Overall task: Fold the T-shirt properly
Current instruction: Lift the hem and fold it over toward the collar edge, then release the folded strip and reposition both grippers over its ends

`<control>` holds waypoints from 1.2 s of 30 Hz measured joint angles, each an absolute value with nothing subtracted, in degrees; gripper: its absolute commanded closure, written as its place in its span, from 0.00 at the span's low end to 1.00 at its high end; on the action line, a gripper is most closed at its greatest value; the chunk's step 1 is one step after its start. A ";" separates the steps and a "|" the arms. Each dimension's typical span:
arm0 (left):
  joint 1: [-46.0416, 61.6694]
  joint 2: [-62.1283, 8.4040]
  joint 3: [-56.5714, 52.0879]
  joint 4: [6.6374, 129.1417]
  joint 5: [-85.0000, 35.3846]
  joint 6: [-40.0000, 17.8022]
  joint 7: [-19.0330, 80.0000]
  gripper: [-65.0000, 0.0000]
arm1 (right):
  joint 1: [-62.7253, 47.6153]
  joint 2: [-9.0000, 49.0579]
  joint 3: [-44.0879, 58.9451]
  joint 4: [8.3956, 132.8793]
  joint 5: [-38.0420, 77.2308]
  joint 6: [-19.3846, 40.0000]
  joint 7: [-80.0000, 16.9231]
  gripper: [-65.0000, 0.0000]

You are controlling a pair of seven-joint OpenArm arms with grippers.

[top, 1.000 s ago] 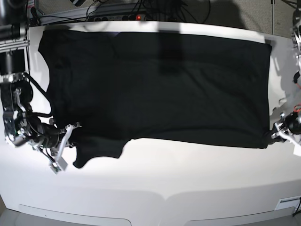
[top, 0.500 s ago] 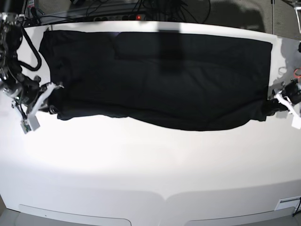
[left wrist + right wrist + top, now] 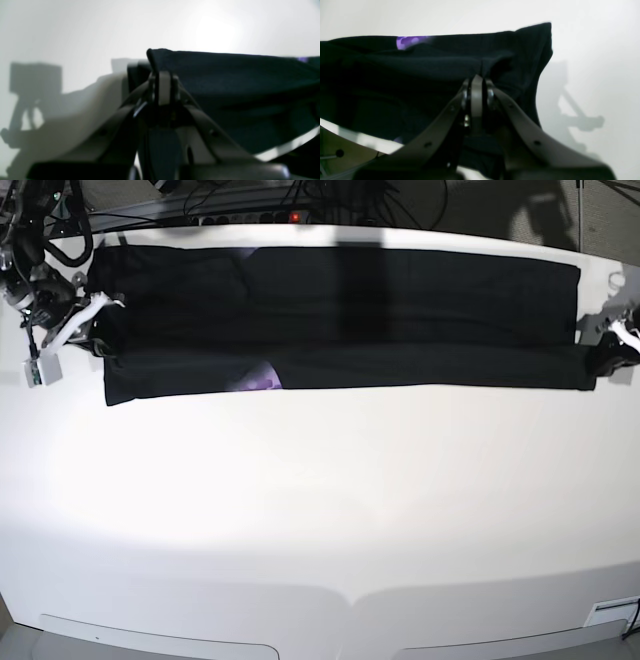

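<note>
- I see the T-shirt [image 3: 340, 315] stretched as a long band across the bench's [image 3: 320, 510] far side.
- My left tool [image 3: 608, 352] is clenched on one end.
- My right tool [image 3: 92, 325] grips the other.

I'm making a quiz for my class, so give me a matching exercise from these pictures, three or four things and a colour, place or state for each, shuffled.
Things:
1. T-shirt
2. table
3. left gripper
4. purple patch

Descriptions:
A. white
B. on the shirt's near edge, base view
C. black, folded into a long band
D. shut on the shirt's end, base view's right

Pairs: 1-C, 2-A, 3-D, 4-B
</note>
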State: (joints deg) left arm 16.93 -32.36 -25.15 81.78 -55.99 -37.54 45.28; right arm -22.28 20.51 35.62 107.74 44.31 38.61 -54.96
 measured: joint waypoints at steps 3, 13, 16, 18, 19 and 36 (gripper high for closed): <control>18.68 -32.38 -25.15 81.78 -54.85 -37.93 45.10 1.00 | -24.47 20.49 35.64 107.74 44.34 38.68 -54.96 1.00; 20.47 -30.74 -25.15 81.78 -47.16 -38.35 43.66 1.00 | -28.27 20.49 35.64 107.74 42.35 38.68 -55.94 1.00; 20.45 -30.63 -25.15 81.78 -46.52 -38.35 43.68 1.00 | -28.27 20.47 35.59 107.74 42.35 38.68 -57.30 0.79; 20.45 -30.74 -25.15 81.78 -46.54 -38.33 43.66 0.77 | -28.27 20.53 35.59 107.74 42.17 38.70 -56.93 0.60; 20.45 -30.79 -25.15 81.78 -46.33 -38.33 43.70 0.66 | -28.27 20.58 35.59 107.74 42.17 38.70 -56.34 0.54; 19.49 -30.48 -25.15 73.63 -47.62 -39.20 41.98 0.44 | -22.09 20.58 35.59 107.74 44.36 38.70 -52.49 0.51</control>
State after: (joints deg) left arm 19.49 -30.48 -25.15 73.63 -47.62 -39.20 41.98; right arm -22.09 20.58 35.59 107.74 44.36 38.70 -52.49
